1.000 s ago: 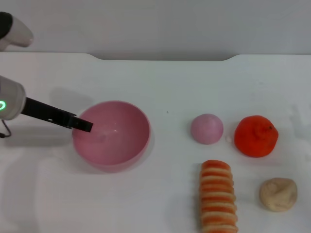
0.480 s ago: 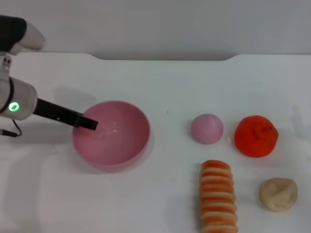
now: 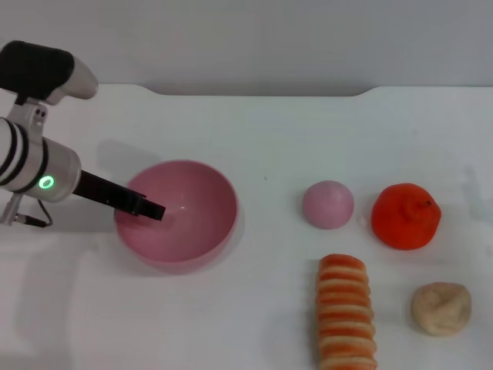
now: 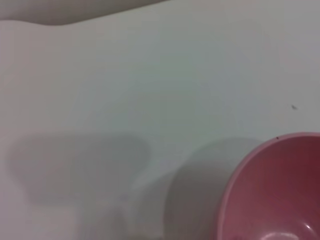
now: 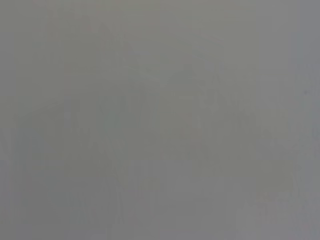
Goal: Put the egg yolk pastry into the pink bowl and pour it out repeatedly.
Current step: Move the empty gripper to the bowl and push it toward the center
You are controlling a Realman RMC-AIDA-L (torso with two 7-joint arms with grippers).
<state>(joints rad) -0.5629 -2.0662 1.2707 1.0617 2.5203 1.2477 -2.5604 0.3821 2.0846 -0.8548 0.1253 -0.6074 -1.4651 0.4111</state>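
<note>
pink bowl [image 3: 179, 223] left, egg yolk pastry [image 3: 441, 308] right — well apart

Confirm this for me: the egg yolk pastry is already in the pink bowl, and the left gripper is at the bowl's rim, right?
Not quite. The head view shows the pink bowl empty; the egg yolk pastry sits on the table. The left gripper is at the bowl's rim.

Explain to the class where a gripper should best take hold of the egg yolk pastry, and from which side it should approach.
Probably from straight above, fingers closing across the widest middle of the egg yolk pastry. It is a lumpy round ball with no handle or edge, lying alone on the table near the striped roll, with open space around it.
</note>
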